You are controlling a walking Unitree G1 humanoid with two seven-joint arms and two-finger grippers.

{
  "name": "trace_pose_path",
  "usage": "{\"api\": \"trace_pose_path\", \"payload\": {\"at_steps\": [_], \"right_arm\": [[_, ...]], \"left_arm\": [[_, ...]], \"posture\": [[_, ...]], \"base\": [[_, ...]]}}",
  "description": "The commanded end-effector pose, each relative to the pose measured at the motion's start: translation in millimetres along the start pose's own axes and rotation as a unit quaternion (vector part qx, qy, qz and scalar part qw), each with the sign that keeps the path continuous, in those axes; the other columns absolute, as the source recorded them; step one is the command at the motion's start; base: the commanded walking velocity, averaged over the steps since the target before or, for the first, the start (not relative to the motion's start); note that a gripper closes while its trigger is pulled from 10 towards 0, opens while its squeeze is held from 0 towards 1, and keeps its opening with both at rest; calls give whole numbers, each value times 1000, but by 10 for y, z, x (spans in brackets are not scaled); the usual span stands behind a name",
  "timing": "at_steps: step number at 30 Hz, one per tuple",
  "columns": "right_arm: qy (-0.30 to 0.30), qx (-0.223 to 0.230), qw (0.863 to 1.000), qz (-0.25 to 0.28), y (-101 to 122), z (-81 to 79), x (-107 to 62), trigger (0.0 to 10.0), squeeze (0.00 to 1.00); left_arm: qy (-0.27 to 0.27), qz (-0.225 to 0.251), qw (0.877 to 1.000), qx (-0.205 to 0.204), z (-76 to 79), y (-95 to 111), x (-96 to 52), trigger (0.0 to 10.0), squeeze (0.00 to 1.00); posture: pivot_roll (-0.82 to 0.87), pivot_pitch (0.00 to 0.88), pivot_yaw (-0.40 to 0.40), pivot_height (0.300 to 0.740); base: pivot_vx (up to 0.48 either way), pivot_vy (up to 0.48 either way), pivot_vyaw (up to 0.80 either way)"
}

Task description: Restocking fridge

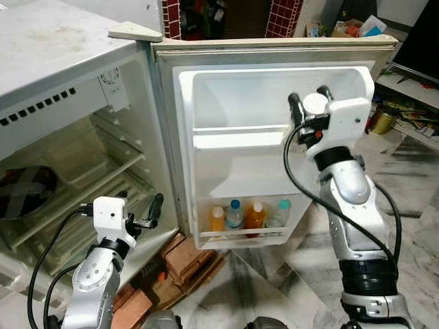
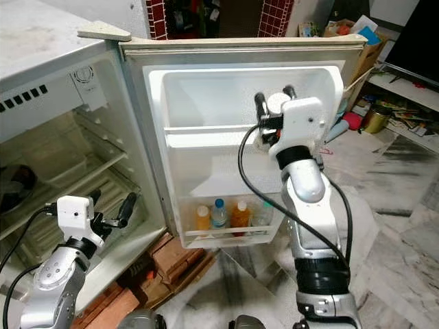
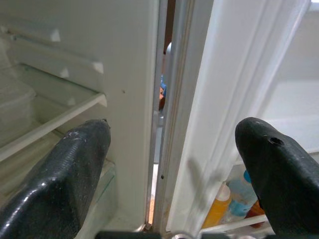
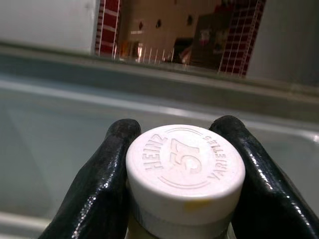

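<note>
My right gripper (image 1: pixel 310 103) is raised in front of the open fridge door's upper shelf (image 1: pixel 240 130), shut on a bottle with a white Heinz cap (image 4: pixel 185 172). Both black fingers (image 4: pixel 99 184) press against the cap's sides. The bottle body is hidden behind the hand. My left gripper (image 1: pixel 140 212) stands open and low, by the fridge body's front edge near the door hinge gap (image 3: pixel 162 124). Several drink bottles (image 1: pixel 236 216) stand in the door's bottom rack.
The fridge compartment (image 1: pixel 82 164) holds glass shelves and a dark round dish (image 1: pixel 24 192) at left. Red bricks (image 1: pixel 185 257) lie under the fridge's front. A low shelf with clutter (image 1: pixel 411 110) stands at far right on the marble floor.
</note>
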State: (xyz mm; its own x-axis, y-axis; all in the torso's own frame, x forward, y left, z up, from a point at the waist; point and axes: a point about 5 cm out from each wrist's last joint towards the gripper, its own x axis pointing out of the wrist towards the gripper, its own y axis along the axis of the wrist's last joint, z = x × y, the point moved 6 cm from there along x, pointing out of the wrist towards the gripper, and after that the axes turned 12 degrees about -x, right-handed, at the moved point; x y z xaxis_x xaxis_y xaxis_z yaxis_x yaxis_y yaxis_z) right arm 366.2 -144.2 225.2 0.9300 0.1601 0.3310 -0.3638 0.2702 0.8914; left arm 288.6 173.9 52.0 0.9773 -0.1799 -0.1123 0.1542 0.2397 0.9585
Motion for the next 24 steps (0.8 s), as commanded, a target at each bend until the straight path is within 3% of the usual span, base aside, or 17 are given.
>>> {"api": "trace_pose_path", "payload": {"at_steps": [1,7,18,22,24], "right_arm": [[-16,-2,999,34,240,136,58,10000,0],[-18,14,999,38,322,237,108,10000,0],[-38,11,995,87,707,554,326,10000,0],[-43,0,995,92,742,605,338,10000,0],[-45,-24,995,81,621,625,327,10000,0]], "left_arm": [[0,1,1000,8,3,31,5,10000,0],[-1,-2,1000,9,5,24,14,10000,0],[2,-7,1000,14,-7,12,21,10000,0],[2,-8,1000,15,-11,12,18,10000,0],[2,-8,1000,15,-8,13,22,10000,0]], "posture": [[57,19,-32,740],[56,20,-28,740],[62,20,-25,740],[62,20,-24,740],[63,20,-22,740]], "base": [[0,0,0],[0,0,0],[0,0,0],[0,0,0],[0,0,0]]}}
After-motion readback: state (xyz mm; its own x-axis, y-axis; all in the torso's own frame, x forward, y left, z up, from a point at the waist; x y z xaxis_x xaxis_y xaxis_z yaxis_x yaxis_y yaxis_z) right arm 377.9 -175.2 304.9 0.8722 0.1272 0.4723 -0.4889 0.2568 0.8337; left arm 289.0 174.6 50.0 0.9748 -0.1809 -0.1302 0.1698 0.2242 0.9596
